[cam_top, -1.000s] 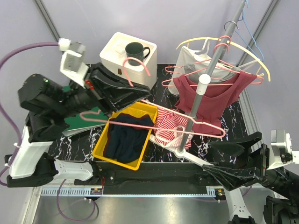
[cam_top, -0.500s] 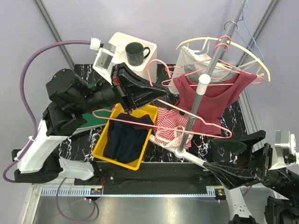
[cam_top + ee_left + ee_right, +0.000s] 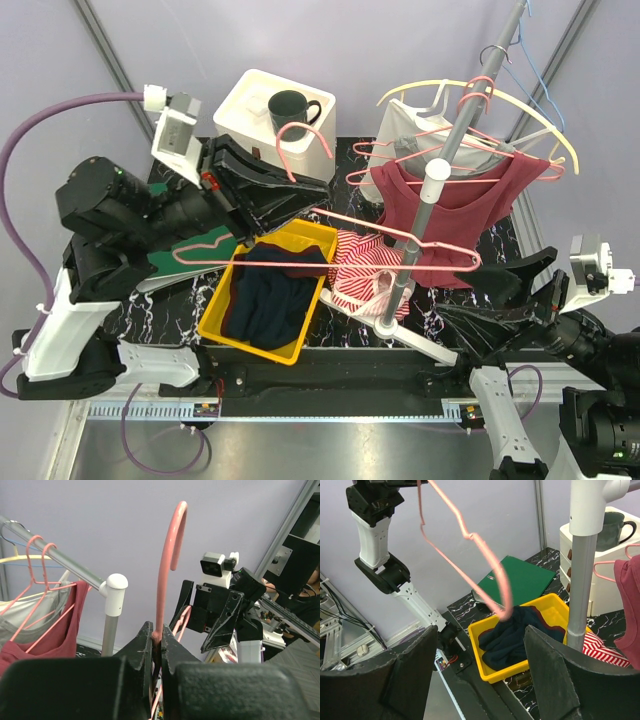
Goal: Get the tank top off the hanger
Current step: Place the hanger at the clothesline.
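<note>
My left gripper is shut on the neck of a bare pink hanger, held above the table. In the left wrist view the hook rises from between my closed fingers. The dark navy tank top lies crumpled in the yellow bin, off the hanger. My right gripper is open and empty at the table's front right. Its wrist view shows the hanger hanging over the tank top in the bin, between my spread fingers.
A rack pole stands at the right with a maroon top, a grey garment and more hangers. A red-and-white striped garment lies beside the bin. A white box with a dark mug stands at the back. A green folder lies left.
My left arm swung right with the hanger, then back left and slightly up. My right gripper moved in toward the table, staying open.
</note>
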### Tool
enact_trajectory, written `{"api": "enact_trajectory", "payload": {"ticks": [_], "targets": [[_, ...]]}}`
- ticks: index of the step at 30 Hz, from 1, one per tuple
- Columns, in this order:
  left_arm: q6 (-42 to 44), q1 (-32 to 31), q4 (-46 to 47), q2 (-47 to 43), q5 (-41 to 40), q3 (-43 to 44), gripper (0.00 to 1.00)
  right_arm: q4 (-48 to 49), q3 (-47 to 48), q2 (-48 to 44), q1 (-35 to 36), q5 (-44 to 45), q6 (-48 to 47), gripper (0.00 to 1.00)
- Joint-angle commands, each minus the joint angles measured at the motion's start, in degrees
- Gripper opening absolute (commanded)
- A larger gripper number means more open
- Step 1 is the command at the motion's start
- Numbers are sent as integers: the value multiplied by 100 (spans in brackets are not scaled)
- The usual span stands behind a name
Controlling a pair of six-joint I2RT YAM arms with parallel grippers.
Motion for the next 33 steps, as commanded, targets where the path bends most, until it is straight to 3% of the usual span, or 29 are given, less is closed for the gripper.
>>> {"api": "enact_trajectory", "payload": {"ticks": [1,8,13,16,17,20,23,26,29,33], "targets": [[165,-4,153,-67,-132,192,0,146,46,125,27,97,-73,78],[68,-4,179,74,228,95,0,181,292,292,27,202,-81,80],[-72,-4,276,223,536,122,0,488,275,327,27,159,129,73],[-213,-4,364,372,940,183,0,637,249,310,27,89,252,61],[-257,-12,416,408,1054,201,0,673,240,283,27,28,348,52],[-362,-12,556,461,1090,210,0,814,135,205,27,-104,463,38],[-424,-12,654,514,1116,280,0,876,-15,99,36,-210,507,36],[-424,-12,671,514,1125,368,0,884,-129,37,27,-298,525,41],[-424,-12,672,540,1195,438,0,884,-182,-7,27,-298,534,36],[-468,-12,672,540,1231,395,0,902,-121,-7,27,-140,569,1]]}}
